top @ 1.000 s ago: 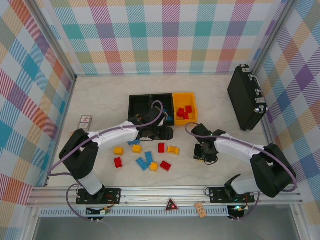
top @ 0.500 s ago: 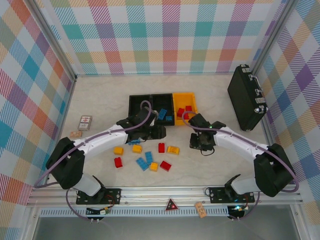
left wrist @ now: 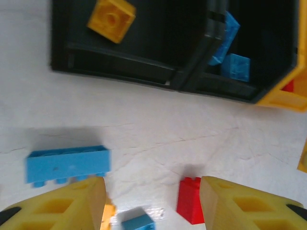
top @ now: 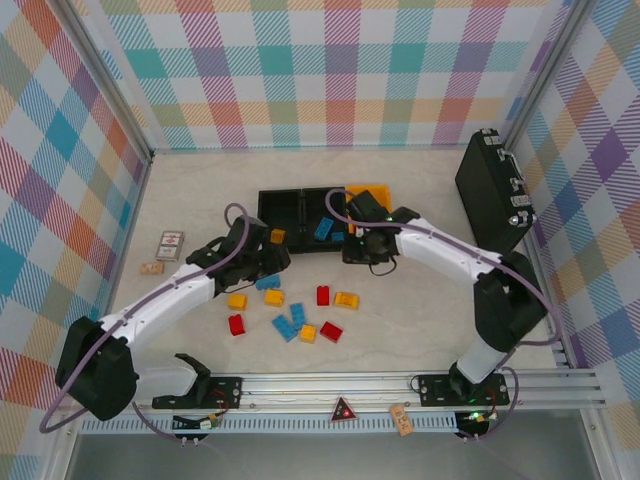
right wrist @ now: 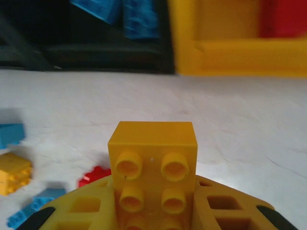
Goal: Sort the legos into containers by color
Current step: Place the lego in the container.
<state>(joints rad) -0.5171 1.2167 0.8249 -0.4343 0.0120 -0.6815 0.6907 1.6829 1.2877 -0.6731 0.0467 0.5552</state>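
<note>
Three bins stand in a row: a left black bin point(top: 268, 203), a middle black bin point(top: 312, 198) and a yellow-orange bin point(top: 381, 192). A yellow brick point(top: 278, 236) lies in the left one, blue bricks point(top: 323, 228) in the middle one, and a red brick point(right wrist: 283, 19) in the yellow one. My right gripper point(top: 358, 247) is shut on a yellow brick point(right wrist: 153, 160) just in front of the bins. My left gripper point(top: 265, 258) is open above the table, between a blue brick point(left wrist: 67, 164) and a red brick point(left wrist: 190, 199). Several red, blue and yellow bricks point(top: 297, 320) lie loose in front.
A large black hard case point(top: 493, 195) stands at the right wall. A small printed card point(top: 172, 243) and a tan scrap point(top: 151, 268) lie at the left. Bare table surrounds the brick pile, and checked walls enclose the space.
My right gripper has carried the yellow brick up and left toward the bins. My left arm has drawn back to the left, uncovering a yellow brick in the left black bin.
</note>
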